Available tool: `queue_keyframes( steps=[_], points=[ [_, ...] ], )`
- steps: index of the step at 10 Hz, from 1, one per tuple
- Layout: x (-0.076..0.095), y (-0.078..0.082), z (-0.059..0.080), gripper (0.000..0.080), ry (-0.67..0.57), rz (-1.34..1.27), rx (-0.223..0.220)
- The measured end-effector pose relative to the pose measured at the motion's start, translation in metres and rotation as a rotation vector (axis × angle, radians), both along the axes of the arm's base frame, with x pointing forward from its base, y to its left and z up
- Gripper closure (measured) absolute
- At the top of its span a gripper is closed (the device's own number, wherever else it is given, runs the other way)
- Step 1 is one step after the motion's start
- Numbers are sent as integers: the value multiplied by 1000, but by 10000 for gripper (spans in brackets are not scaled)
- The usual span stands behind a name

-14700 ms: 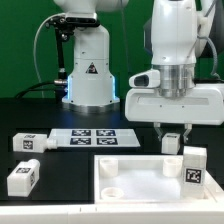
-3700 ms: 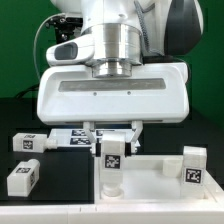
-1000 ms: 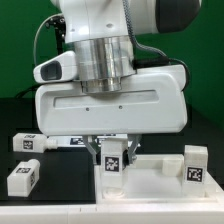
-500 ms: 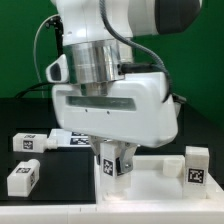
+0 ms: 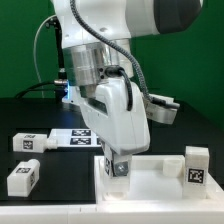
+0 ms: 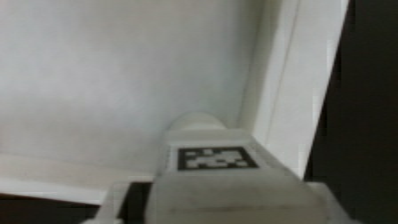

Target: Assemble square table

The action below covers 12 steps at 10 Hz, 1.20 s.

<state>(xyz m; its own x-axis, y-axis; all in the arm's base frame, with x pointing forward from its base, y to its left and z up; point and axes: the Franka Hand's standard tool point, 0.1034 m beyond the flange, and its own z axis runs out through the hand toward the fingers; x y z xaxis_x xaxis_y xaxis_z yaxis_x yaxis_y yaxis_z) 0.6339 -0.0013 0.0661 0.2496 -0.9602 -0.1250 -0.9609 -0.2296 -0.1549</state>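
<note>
The white square table top (image 5: 155, 190) lies flat at the front of the black table. One white tagged leg (image 5: 117, 168) stands upright at its near corner on the exterior view's left. My gripper (image 5: 118, 173) reaches down around this leg, with a finger on each side, and the hand is turned edge-on to the camera. In the wrist view the leg (image 6: 215, 185) fills the space between the jaws, its tag facing the camera, over the table top (image 6: 125, 90) and its raised rim (image 6: 294, 80). Whether the fingers still press on the leg does not show.
A second leg (image 5: 195, 166) stands on the top's far right. Two more legs (image 5: 27, 143) (image 5: 22, 178) lie on the black table at the exterior view's left. The marker board (image 5: 72, 138) lies behind them, partly hidden by the arm.
Over the last second the hand has twisted round the upright leg, from broad face to edge-on. The leg has stayed at the same corner of the table top.
</note>
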Motion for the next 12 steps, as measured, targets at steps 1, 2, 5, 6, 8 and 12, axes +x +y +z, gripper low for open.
queue_keyframes(
  steps=[1,2,5,6,8,12],
  points=[
    [1,-1,1,400,-26,110,-21],
    [4,-4,6,266,-60,278,-52],
    [6,2,14,157,-114,638,-120],
    [6,0,14,157,-122,702,-128],
    [11,-2,17,150,-203,1049,-246],
    [2,-2,10,150,-215,1498,-323]
  ],
)
